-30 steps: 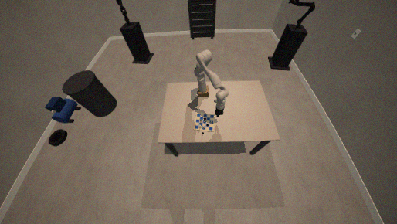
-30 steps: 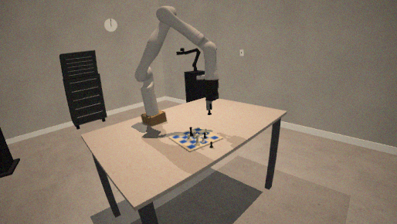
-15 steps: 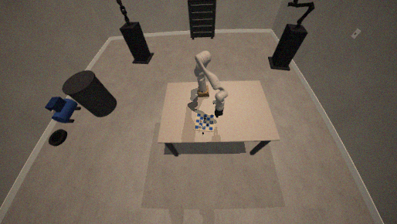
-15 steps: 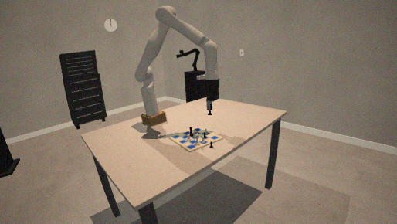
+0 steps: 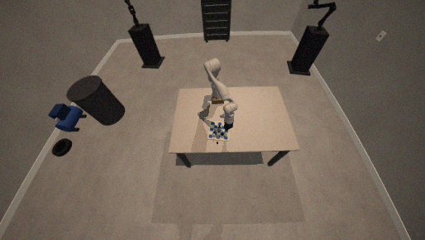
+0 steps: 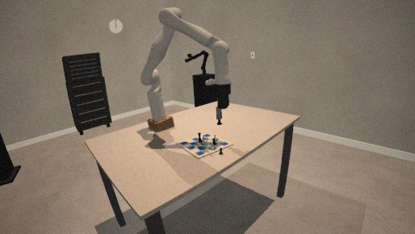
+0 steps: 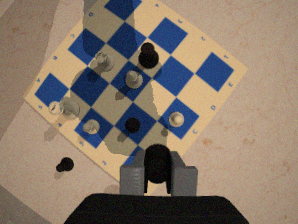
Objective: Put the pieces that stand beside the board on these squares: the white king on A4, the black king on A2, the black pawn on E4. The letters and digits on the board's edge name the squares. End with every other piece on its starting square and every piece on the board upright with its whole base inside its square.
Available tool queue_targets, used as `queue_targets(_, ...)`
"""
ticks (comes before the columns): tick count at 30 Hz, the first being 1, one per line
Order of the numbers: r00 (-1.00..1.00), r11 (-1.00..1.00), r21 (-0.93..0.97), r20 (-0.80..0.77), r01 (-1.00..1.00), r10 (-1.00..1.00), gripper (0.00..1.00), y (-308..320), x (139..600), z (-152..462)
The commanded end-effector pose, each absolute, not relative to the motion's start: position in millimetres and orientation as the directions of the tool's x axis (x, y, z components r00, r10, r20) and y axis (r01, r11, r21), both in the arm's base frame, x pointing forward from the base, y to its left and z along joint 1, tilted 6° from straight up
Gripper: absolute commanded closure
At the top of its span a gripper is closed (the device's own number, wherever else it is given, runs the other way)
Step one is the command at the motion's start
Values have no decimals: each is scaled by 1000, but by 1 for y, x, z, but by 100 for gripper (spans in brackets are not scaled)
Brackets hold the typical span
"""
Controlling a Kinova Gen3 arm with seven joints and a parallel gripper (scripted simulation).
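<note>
Pale grey rounded arm, black wrist block, grey-fingered hand, tan base.

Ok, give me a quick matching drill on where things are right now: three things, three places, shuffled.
Things:
1. dark piece between the fingers
2. small black piece
3. tall black piece

Places:
a. standing on the board
b. on the table beside the board
c. held in the air above the table

Pairs: 1-c, 2-b, 3-a
</note>
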State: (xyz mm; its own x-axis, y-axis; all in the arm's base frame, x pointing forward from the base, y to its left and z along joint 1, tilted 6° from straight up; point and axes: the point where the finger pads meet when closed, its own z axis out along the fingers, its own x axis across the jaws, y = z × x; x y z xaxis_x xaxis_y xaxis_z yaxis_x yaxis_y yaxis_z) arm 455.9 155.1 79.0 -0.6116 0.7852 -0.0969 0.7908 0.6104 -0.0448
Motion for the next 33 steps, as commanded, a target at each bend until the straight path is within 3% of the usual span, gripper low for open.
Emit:
queue_targets(1, -664, 662, -60, -92, 747, 742, 100, 133, 475, 81)
queue_targets(33, -714, 712, -60, -90, 700, 695, 100, 115, 492, 75)
